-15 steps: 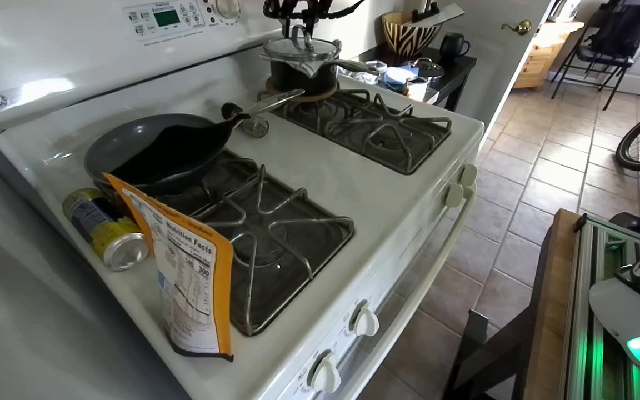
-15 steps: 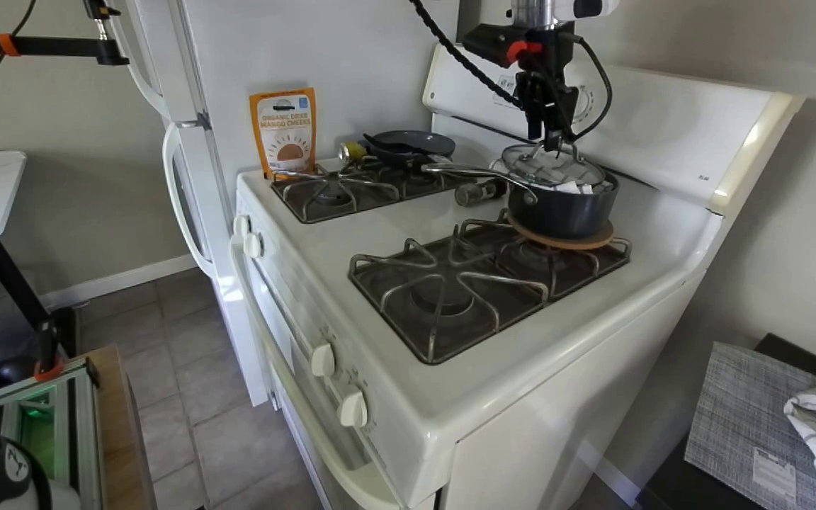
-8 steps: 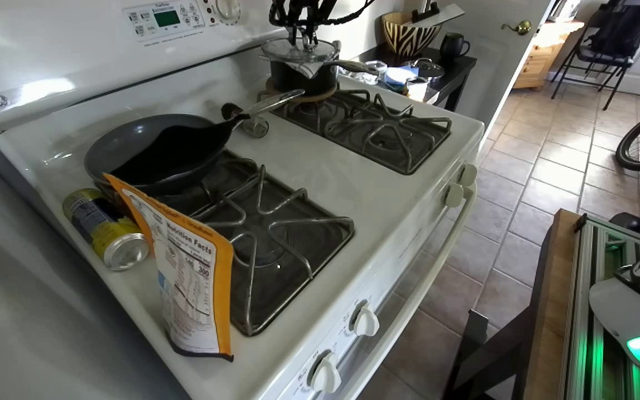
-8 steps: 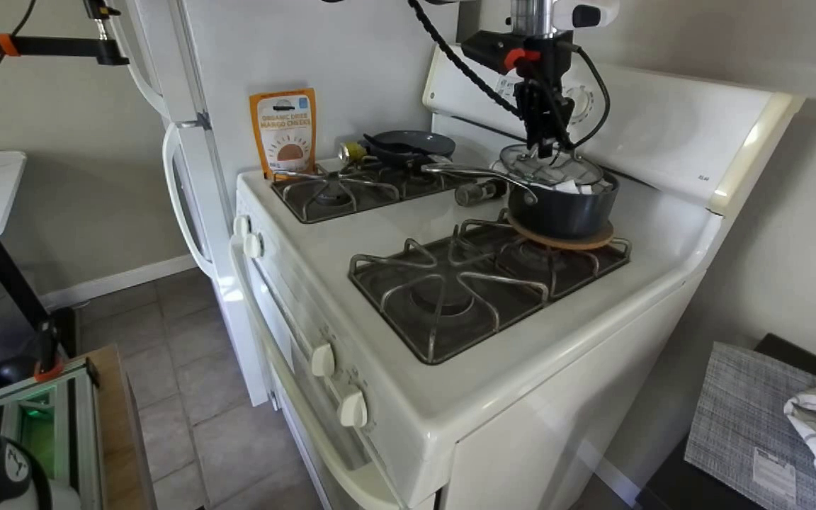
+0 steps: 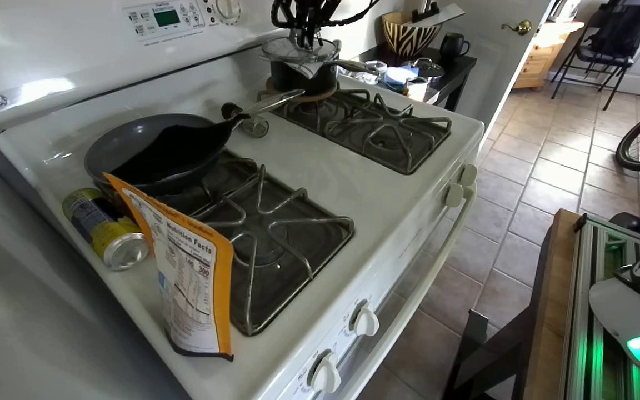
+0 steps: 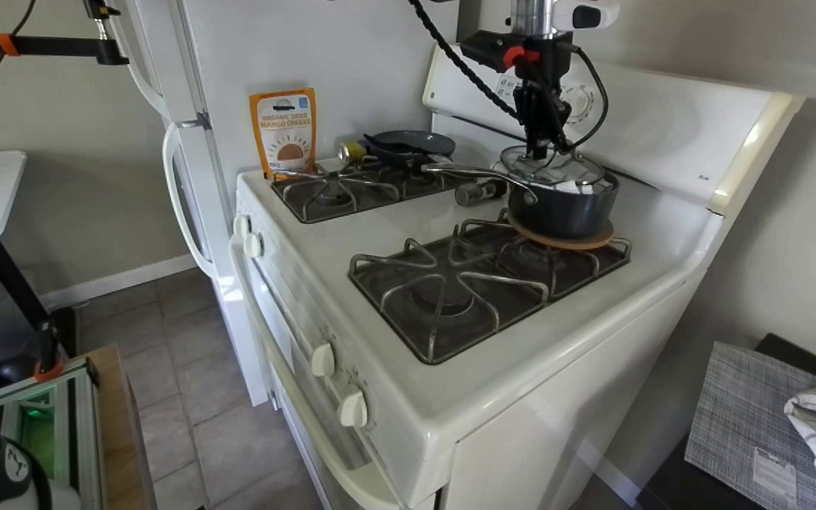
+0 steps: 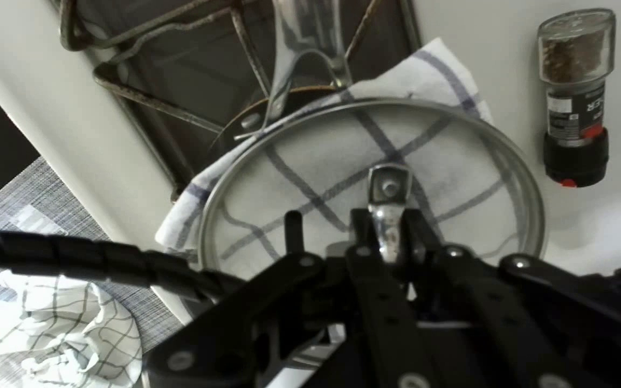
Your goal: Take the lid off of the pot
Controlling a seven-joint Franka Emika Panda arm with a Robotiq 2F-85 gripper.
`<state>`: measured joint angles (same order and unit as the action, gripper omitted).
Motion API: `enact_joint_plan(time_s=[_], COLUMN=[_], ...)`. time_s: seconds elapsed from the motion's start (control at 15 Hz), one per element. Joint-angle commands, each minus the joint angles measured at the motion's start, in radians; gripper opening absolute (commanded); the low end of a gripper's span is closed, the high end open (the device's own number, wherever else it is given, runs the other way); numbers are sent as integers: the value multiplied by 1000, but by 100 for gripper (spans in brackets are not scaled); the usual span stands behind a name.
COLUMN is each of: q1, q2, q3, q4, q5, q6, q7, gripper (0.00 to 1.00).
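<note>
The lid [image 6: 585, 168] is clear glass with a thin metal rim and a metal handle. It lies on the dark pot [image 6: 564, 216], which has a long metal handle and stands on a rear burner. The lid also shows in the wrist view [image 7: 299, 167] and in an exterior view [image 5: 275, 50]. A white checked cloth [image 7: 445, 64] shows through the glass and sticks out under the rim. My gripper [image 7: 388, 221] has its fingers against both sides of the lid's handle [image 7: 390, 186], shut on it. In both exterior views the gripper [image 5: 310, 43] points down over the lid.
A round brown trivet [image 6: 557, 243] lies under the pot. A pepper grinder [image 7: 576, 97] lies beside it on the stove. A frying pan [image 5: 159, 144], a yellow can [image 5: 106, 230] and an orange bag [image 5: 192, 278] are at the stove's far end. The stove's back panel [image 6: 677, 127] rises behind the pot.
The gripper came down to the lid's handle and its fingers drew together around it. The lid and pot look unmoved.
</note>
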<state>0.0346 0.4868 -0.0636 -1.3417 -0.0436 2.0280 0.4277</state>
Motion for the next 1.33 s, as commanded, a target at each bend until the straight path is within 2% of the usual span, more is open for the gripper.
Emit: enact_joint_plan(time_s=[0.0,0.6,0.93,1.27], q1=[-1,26,58,109], q2=[-13,-68,-37,20], q3=[-10,8,85,160], q4=[-9,19,79,181], q5=[-4,-59,-40,-37], q6=[-16,-73,-107,-188], q7=[-18,-107,-287,-466], gripper=[3,4,4,4])
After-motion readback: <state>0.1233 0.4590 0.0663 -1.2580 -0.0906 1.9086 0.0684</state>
